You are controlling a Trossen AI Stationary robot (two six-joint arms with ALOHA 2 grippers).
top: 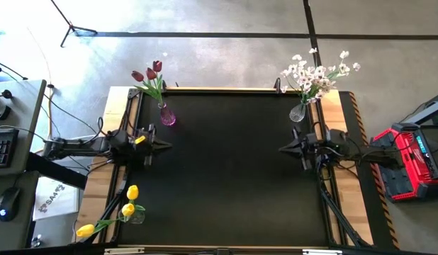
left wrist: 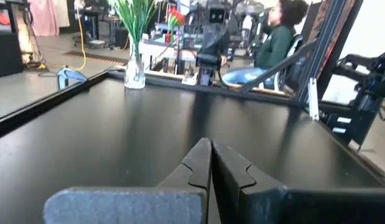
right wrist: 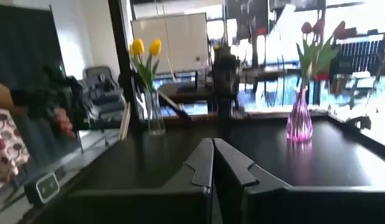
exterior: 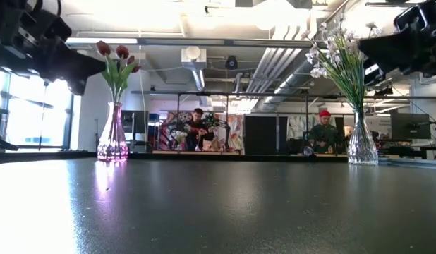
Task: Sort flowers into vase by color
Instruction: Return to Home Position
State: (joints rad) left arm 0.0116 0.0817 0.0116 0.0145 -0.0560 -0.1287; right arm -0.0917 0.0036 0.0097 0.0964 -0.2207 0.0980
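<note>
Three upright flower bunches [top: 149,74] [top: 318,71] [top: 128,207] in vases [top: 167,116] [top: 298,112] [top: 138,217]; left gripper [top: 166,146], right gripper [top: 283,148] clenched empty.

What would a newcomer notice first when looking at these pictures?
Three bunches of flowers stand at the black table's corners: dark red tulips in a purple vase and yellow tulips on the left arm's side, white blossoms on the right arm's side. The left gripper and right gripper wait at its sides, fingers shut.
</note>
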